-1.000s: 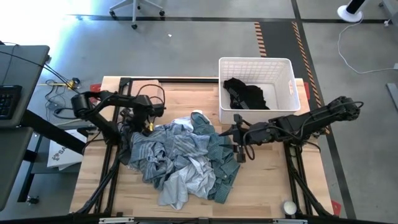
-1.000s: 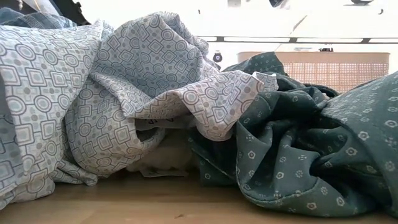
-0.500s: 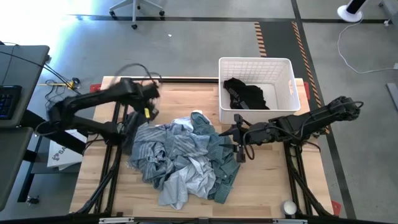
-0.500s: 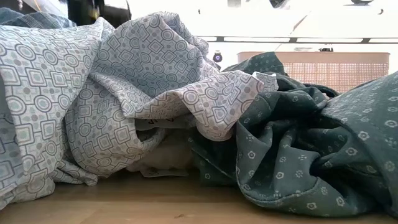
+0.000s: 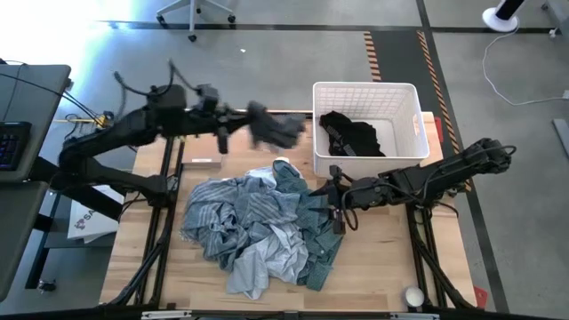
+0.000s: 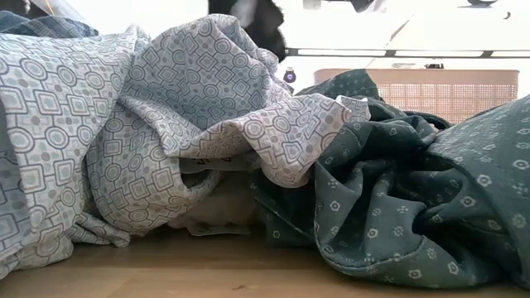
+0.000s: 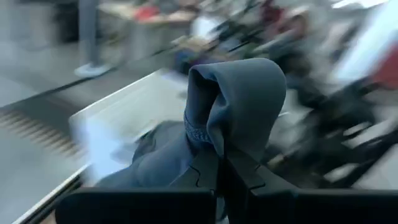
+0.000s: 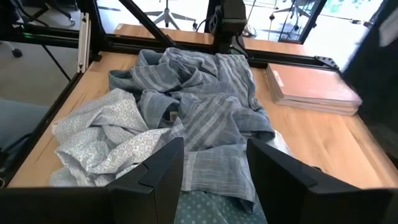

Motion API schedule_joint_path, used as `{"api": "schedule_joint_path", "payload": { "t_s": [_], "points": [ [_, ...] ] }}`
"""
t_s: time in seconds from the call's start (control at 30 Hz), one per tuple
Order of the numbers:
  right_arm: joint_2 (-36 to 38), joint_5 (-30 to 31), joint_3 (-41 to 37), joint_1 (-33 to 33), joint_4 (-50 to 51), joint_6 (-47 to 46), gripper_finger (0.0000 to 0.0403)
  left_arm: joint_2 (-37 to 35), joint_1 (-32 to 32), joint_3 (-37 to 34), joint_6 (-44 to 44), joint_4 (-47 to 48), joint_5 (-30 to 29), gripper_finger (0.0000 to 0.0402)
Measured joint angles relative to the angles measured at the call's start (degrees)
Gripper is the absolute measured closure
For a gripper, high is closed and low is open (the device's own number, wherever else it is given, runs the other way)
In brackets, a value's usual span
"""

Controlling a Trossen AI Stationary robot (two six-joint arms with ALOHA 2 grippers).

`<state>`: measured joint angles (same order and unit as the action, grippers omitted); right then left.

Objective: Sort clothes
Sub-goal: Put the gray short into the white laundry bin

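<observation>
My left gripper [image 5: 247, 121] is up in the air over the table's far edge, left of the white slatted basket [image 5: 409, 98], and is shut on a dark grey garment [image 5: 276, 126]. That garment also shows in the left wrist view [image 7: 239, 99] and at the top of the low view [image 6: 258, 23]. A black garment [image 5: 351, 133] lies in the basket. The pile on the table holds a blue-grey striped garment [image 5: 222, 212], a white patterned one [image 6: 166, 124] and a dark green one [image 6: 397, 190]. My right gripper [image 8: 214, 171] is open at the pile's right edge [image 5: 336, 218]. My left gripper pinches a bunched fold of the dark grey garment [image 7: 214, 149] between its two fingers. The fingers lie about level and point toward the table's right edge. The cloth humps up over the fingertips and trails beyond them, lifted clear of the table and the pile.
A stack of flat tan boards [image 8: 311, 87] lies at the table's far left, beyond the pile. A small white tag [image 5: 203, 162] is on the near edge of the stack. A white ball [image 5: 413, 295] sits at the near right corner. Bare wood shows along the near edge [image 6: 248, 273].
My left gripper has risen from the pile's far left side and swung fast toward the table's right and far edge, toward the basket. The dark grey garment has come up with it, clear of the pile. The pile and my right gripper have stayed put.
</observation>
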<state>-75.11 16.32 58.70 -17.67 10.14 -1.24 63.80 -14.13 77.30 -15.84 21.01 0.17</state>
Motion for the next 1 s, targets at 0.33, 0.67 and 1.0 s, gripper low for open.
{"api": "schedule_joint_path", "payload": {
  "t_s": [0.33,0.67,1.0],
  "points": [
    [-6.82,-0.02,0.00,0.00,-5.95,-0.25,0.0229,19.91,-3.57,11.29,5.40,-34.44,9.78,0.0402],
    [-15.83,-0.26,0.02,-1.36,-8.71,-2.96,0.0229,43.50,-7.59,45.37,8.80,-37.02,14.08,0.0401],
    [-18.42,-0.08,0.02,-3.45,-8.70,-3.90,0.0229,59.87,-10.36,56.00,2.41,-35.44,14.53,0.0401]
  ]
}}
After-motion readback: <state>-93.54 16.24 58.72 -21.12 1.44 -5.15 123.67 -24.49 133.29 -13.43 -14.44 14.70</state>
